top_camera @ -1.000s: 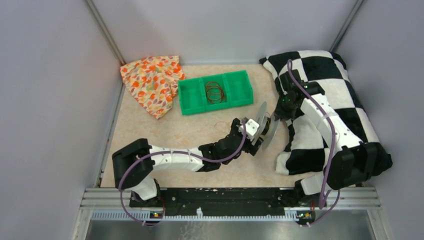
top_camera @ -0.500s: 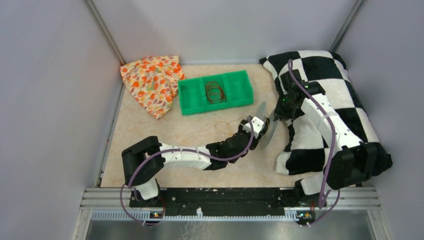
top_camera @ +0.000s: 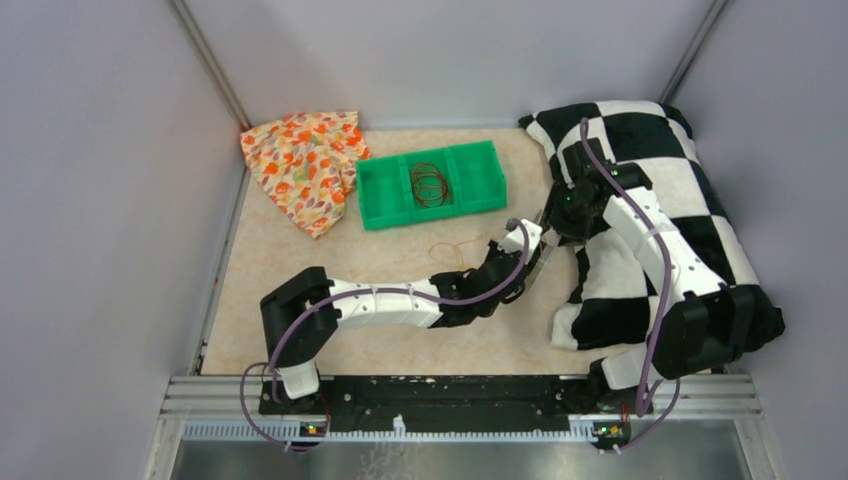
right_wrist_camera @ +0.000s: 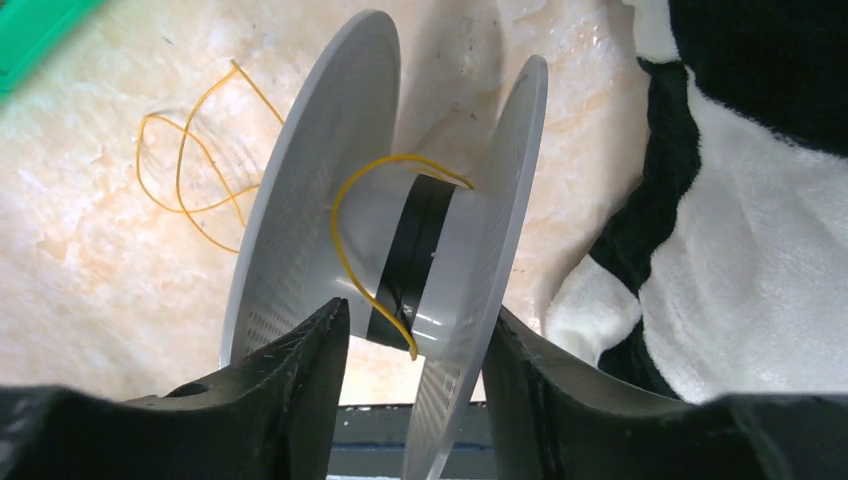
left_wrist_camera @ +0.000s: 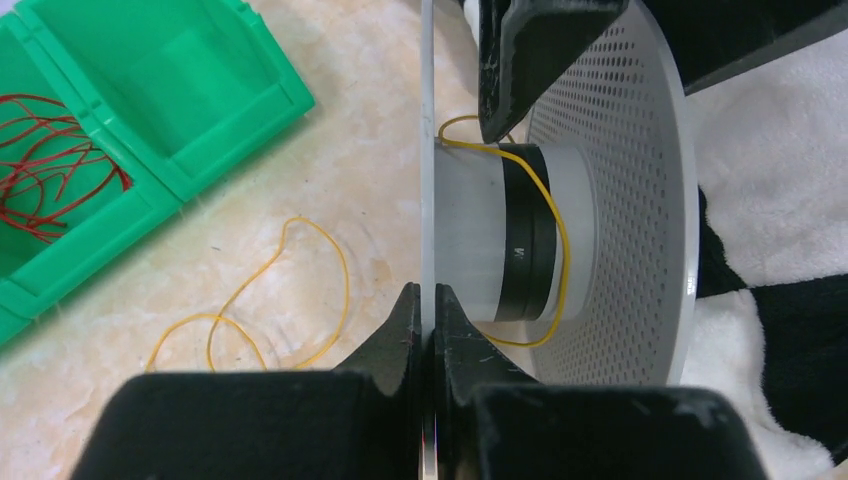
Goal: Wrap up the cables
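Observation:
A clear round spool [top_camera: 536, 257] is held up in the air beside the checkered blanket. My left gripper [left_wrist_camera: 428, 290] is shut on the thin rim of one flange [left_wrist_camera: 428, 150]. The yellow-orange cable [left_wrist_camera: 556, 235] makes one loose turn round the spool's hub [left_wrist_camera: 500, 240], and the rest of the cable [left_wrist_camera: 250, 320] lies in loops on the table. My right gripper [right_wrist_camera: 415, 312] is open. Its fingers straddle the other perforated flange [right_wrist_camera: 500, 200] with gaps on both sides. The cable's free end [right_wrist_camera: 345, 250] hangs off the hub.
A green three-part bin [top_camera: 480, 180] holds red wire loops [top_camera: 428, 183] in its middle part. A floral cloth [top_camera: 305, 165] lies at the back left. The black-and-white checkered blanket [top_camera: 680, 190] fills the right side, under the right arm.
My left gripper reached right to the spool and shut on its flange. My right gripper, shut on the spool before, has opened and let go.

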`<action>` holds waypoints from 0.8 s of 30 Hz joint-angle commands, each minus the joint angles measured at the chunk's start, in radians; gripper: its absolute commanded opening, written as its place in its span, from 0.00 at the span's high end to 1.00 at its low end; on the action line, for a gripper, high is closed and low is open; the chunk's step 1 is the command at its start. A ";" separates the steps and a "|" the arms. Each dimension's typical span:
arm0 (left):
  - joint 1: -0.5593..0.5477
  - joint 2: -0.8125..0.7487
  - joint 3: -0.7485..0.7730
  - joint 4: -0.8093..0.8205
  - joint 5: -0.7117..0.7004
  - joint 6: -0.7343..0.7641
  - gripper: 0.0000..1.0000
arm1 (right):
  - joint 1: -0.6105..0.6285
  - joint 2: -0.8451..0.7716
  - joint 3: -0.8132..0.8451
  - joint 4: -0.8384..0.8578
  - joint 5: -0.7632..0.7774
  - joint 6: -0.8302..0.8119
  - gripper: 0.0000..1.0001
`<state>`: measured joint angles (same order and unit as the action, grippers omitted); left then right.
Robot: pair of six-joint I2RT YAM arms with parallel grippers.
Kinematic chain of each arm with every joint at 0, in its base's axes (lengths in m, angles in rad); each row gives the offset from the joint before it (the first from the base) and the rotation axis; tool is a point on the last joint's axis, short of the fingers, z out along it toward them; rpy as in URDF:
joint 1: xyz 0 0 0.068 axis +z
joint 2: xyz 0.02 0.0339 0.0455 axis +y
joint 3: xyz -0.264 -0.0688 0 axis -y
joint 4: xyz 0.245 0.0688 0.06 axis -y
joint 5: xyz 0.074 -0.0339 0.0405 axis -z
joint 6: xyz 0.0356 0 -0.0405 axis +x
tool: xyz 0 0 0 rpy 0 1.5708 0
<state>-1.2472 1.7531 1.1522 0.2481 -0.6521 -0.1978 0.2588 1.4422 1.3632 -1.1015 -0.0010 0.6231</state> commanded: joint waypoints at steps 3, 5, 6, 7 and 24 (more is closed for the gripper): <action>-0.008 0.063 0.265 -0.361 0.019 -0.206 1.00 | -0.001 -0.062 0.085 0.026 -0.017 -0.015 0.47; -0.008 0.091 0.342 -0.465 0.022 -0.258 1.00 | 0.000 -0.076 0.115 0.006 -0.004 -0.014 0.46; -0.008 0.106 0.385 -0.512 0.024 -0.286 1.00 | -0.001 -0.085 0.128 -0.005 0.027 -0.014 0.46; -0.008 0.120 0.425 -0.563 0.023 -0.312 1.00 | -0.001 -0.092 0.140 -0.015 0.045 -0.015 0.46; 0.013 0.158 0.597 -0.790 0.060 -0.463 1.00 | -0.040 -0.209 0.253 -0.134 0.332 -0.112 0.20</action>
<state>-1.2499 1.9339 1.6752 -0.4824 -0.6189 -0.6052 0.2520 1.2964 1.5475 -1.1934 0.1993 0.5770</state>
